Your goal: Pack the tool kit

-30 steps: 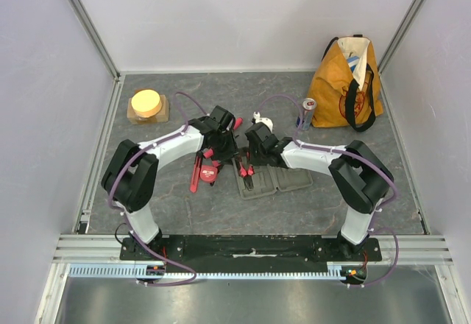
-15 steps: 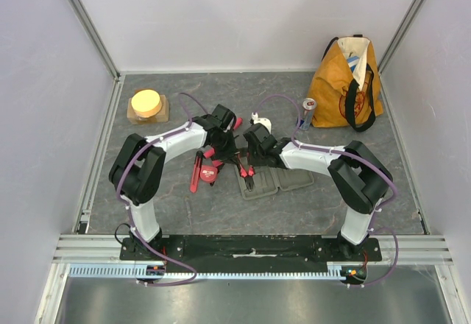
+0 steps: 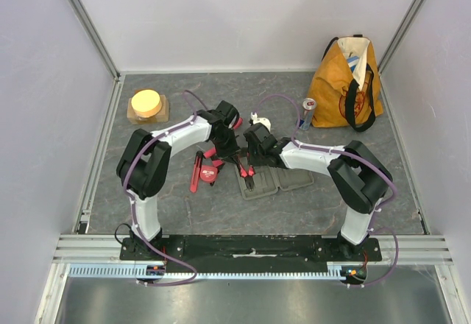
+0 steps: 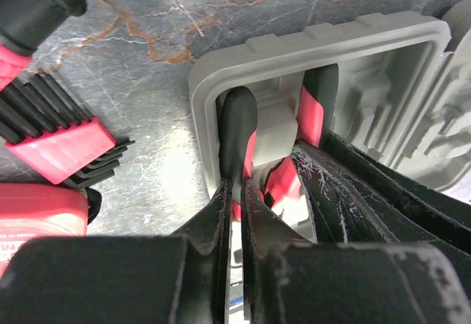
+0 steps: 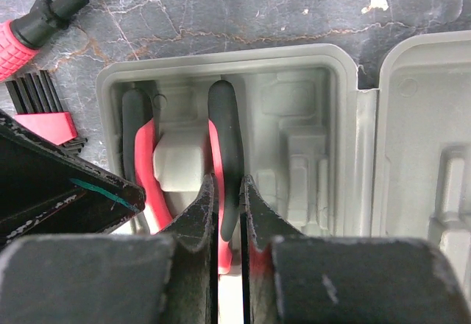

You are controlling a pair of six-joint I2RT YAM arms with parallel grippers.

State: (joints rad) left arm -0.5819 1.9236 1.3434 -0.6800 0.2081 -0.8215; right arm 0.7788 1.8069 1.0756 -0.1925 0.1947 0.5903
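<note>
- Clamping one handle each, the left gripper (image 4: 237, 191) and the right gripper (image 5: 227, 191) were both pinched tight on the pliers (image 5: 221, 114), which sat in the case half farther from the tote bag (image 3: 346, 81)
- Main risk, as I judged it: with two arms on one tool, uneven pressing could tilt the pliers and jam a handle against the grey block (image 5: 176, 166) between the handles instead of seating it
- The case (image 5: 331, 66) lay loose and looked light, so a sideways shove might slide it or lift the hinged half nearer the tote bag
- Fingers wedged between handle and slot wall could drag the pliers back out on release
- The case lay open and flat, on the arm-base side of the tote bag and apart from it; it was grey plastic with rounded corners and moulded recesses, and the other recesses in view were bare
- The pliers' handles were black outside and red on their inner faces
- Not yet packed, on the side of the case away from the tote bag: the hex keys (image 4: 66, 143), a screwdriver (image 5: 18, 44) and the round red tape measure (image 3: 210, 174)
</note>
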